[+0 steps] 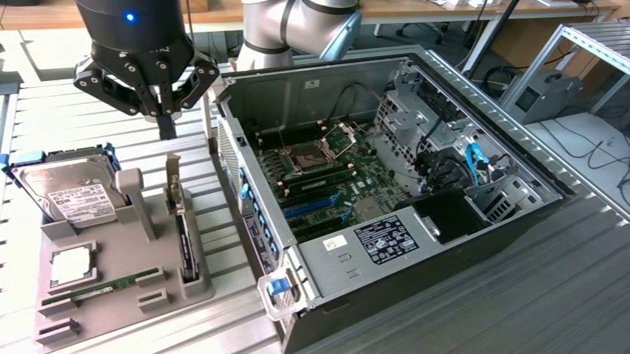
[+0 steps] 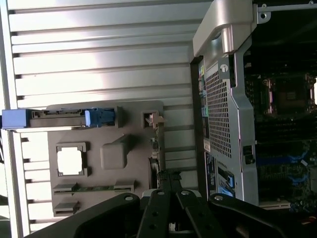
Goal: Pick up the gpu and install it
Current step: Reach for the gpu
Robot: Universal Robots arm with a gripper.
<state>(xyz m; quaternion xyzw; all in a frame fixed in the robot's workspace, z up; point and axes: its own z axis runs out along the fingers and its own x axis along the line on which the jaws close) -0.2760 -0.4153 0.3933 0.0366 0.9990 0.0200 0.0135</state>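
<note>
The gripper (image 1: 167, 130) hangs above the grey holder tray (image 1: 128, 295), its fingers (image 1: 165, 122) pressed together with nothing between them. Just beneath the tips stands the gpu (image 1: 183, 237), on edge in its slot along the side of the tray nearest the computer case (image 1: 325, 258), silver bracket end up towards the gripper. The gripper does not touch the card.

From the wrist view, the closed gripper (image 2: 168, 184) lines up right over the gpu (image 2: 155, 148), seen edge-on as a thin strip on the rim of the holder tray (image 2: 133, 163), just beside the computer case (image 2: 223, 99).

On the exterior view's left of the tray, the hard drive (image 1: 71, 193) leans in its blue caddy, white label facing up. Below it lies a square processor (image 1: 73, 265) in its pocket, and the narrow memory stick (image 1: 111, 283) stands on edge beside that.

The case lies open on the slatted metal table (image 1: 512, 310), motherboard (image 1: 330, 181) exposed, blue slots (image 1: 313, 206) showing.
</note>
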